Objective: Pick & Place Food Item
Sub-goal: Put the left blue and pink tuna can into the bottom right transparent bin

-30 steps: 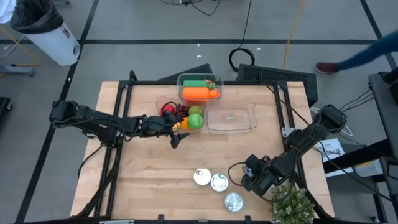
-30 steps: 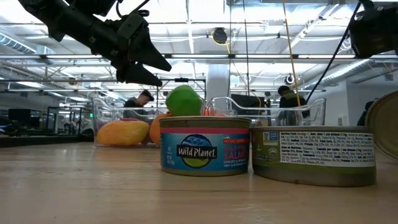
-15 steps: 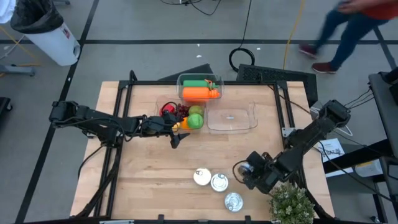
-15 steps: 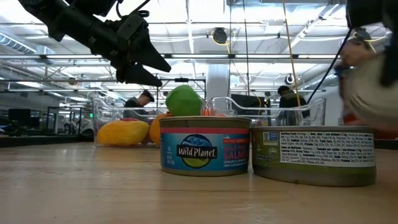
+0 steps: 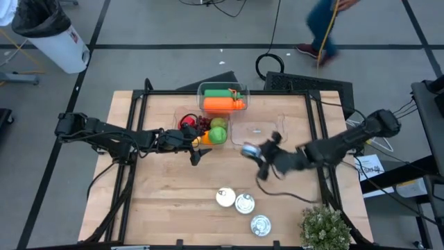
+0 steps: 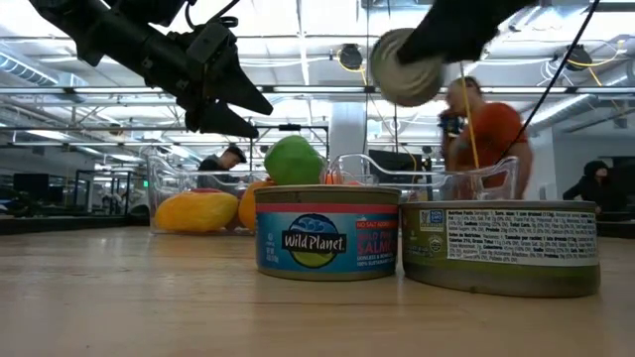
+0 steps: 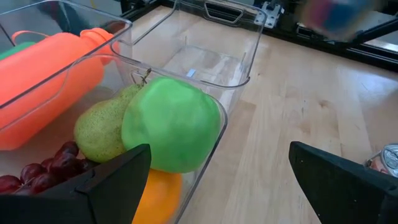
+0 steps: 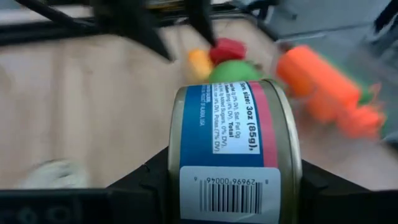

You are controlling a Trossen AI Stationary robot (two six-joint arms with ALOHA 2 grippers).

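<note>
Two arms work at the wooden counter [image 5: 173, 194]. On the left, the left pincer [image 5: 198, 154] waits with its fingers apart beside the fruit tub [image 5: 186, 119]. To the right, the right pincer [image 5: 258, 154] is clamped on a small can [image 5: 249, 150], high by the empty clear tub [image 5: 259, 132]. Picking looks done; placing is left. Three cans [image 5: 236, 203] sit nearer. A person [image 6: 483, 134] is behind.

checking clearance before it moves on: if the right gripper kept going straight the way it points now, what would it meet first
Probably the green apple in the fruit bin. The right gripper, shut on a small can, points across the table toward the fruit, with the left gripper close by; depth is unclear.
</note>
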